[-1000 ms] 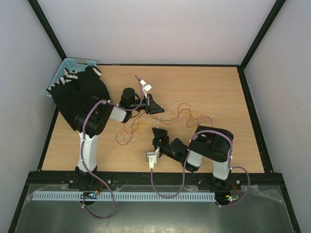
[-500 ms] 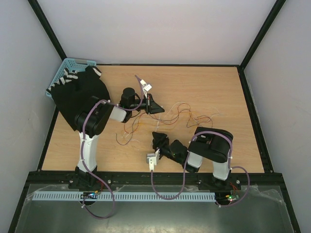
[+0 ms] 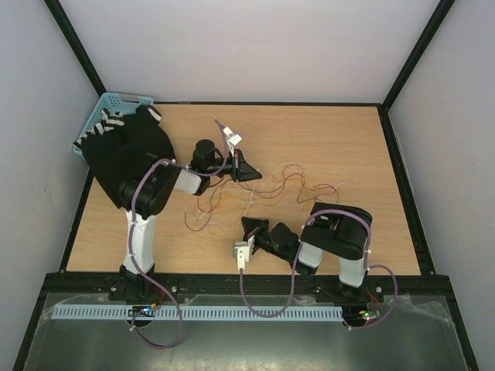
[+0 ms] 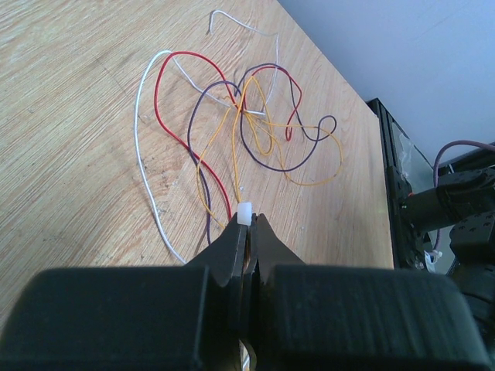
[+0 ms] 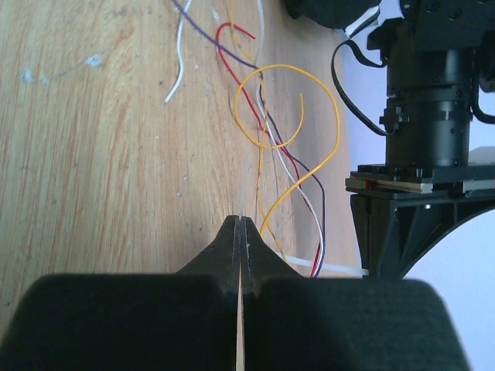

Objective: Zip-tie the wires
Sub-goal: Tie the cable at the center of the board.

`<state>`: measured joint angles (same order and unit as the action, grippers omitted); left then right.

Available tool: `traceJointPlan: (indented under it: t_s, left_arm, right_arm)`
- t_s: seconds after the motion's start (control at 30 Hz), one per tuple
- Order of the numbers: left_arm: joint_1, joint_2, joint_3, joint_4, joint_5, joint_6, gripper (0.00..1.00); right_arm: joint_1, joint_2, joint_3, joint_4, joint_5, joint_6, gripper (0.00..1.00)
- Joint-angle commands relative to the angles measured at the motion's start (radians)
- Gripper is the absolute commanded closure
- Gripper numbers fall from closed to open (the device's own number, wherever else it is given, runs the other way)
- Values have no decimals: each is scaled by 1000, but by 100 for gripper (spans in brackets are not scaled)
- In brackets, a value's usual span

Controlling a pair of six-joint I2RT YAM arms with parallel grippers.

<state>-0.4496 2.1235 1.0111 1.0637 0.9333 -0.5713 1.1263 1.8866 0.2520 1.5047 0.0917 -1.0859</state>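
The wires (image 3: 290, 179) lie in a loose tangle of red, orange, purple and white strands at mid-table, also seen in the left wrist view (image 4: 255, 116) and the right wrist view (image 5: 271, 108). My left gripper (image 3: 249, 171) is shut on the zip tie's white head (image 4: 245, 214), at the far side of the tangle. My right gripper (image 3: 249, 225) sits just in front of it, shut (image 5: 241, 220) on a thin pale strip that runs up from its tips. A white length of the zip tie (image 5: 329, 268) passes under the strands toward the left gripper.
A blue basket (image 3: 100, 116) stands at the back left corner, partly hidden by a black cloth with white stripes. Black frame rails (image 3: 398, 178) border the wooden table (image 3: 340, 139). Purple arm cables (image 3: 267, 305) hang at the near edge.
My right gripper's fingers, wide open a second ago, have closed together onto the thin strip. The left arm and the wires have not moved.
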Motion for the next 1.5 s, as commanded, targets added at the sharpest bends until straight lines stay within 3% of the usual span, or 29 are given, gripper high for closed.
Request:
traceJointPlan:
  t_s: [0.0,0.23,0.6,0.97,1.47]
  left_arm:
    - [-5,-11,11,33,23,5,100]
    - [-5,-46,-10,33,43,25,100]
    - [-14,-82,-48,41,59,79,100]
    - [-15,-105,-130,101,34,108,100]
    - [-56,-169,-284,242,-37,376,100]
  right_arm:
    - [8,-67,-4,-1,-21,190,100]
    - [-33,-195,-1,-134,-96,454,100]
    - [-261,-369,78,-468,-359,855,100]
    - [-421,-384,68,-439,-511,1160,100]
    - [-554,-344,144,-608,-769,1227,100]
